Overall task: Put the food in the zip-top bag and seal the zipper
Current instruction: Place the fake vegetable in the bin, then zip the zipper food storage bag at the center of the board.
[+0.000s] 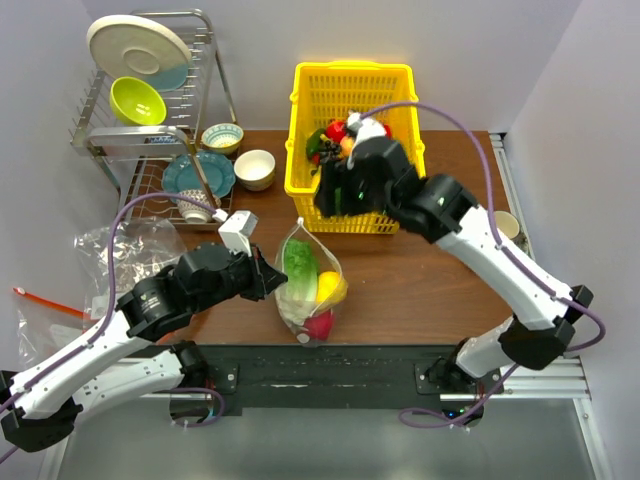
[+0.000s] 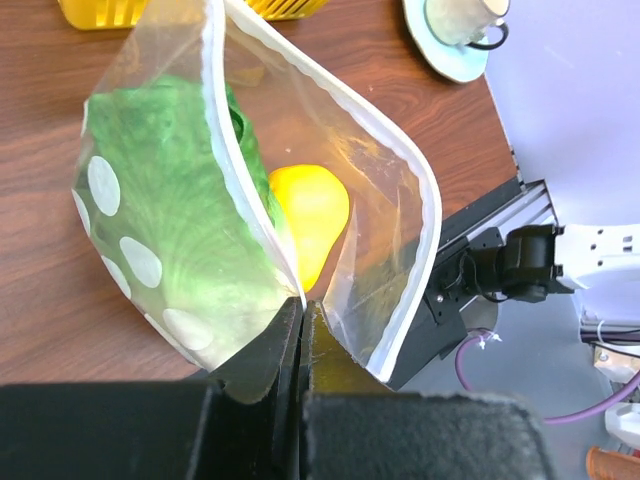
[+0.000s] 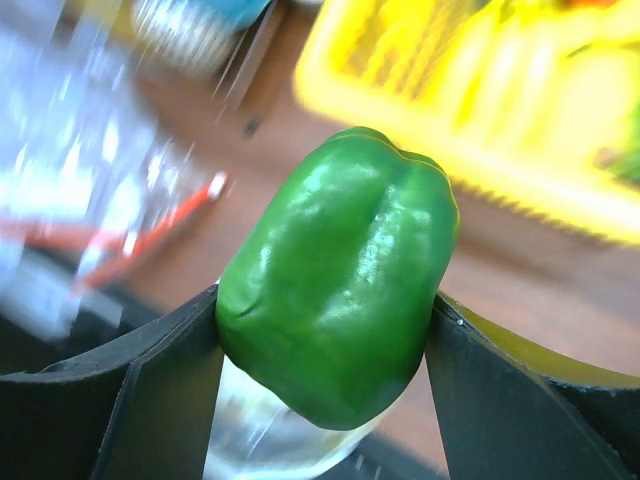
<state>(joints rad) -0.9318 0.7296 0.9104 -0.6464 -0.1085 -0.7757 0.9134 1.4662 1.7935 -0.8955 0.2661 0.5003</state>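
Note:
The dotted clear zip-top bag (image 1: 288, 306) hangs from my left gripper over the brown table just in front of the arms, its mouth standing open. Inside are green lettuce (image 1: 300, 264), a yellow piece (image 1: 331, 288) and a pink-red piece (image 1: 318, 323). My left gripper (image 2: 303, 302) is shut on the bag's edge, beside the lettuce (image 2: 170, 200) and the yellow piece (image 2: 310, 215). The zipper (image 2: 335, 100) curves open above them. My right gripper (image 1: 336, 196) hovers over the front wall of the basket, above and behind the bag. In the right wrist view, a glossy green pepper (image 3: 340, 270) is clamped between its fingers.
A yellow basket (image 1: 352, 68) with more toy food stands at the back centre. A dish rack (image 1: 150, 130) with plates and bowls fills the back left. Plain clear bags with an orange-red strip (image 1: 50, 300) lie at the left edge. A cup on a saucer (image 1: 506, 226) stands at the right.

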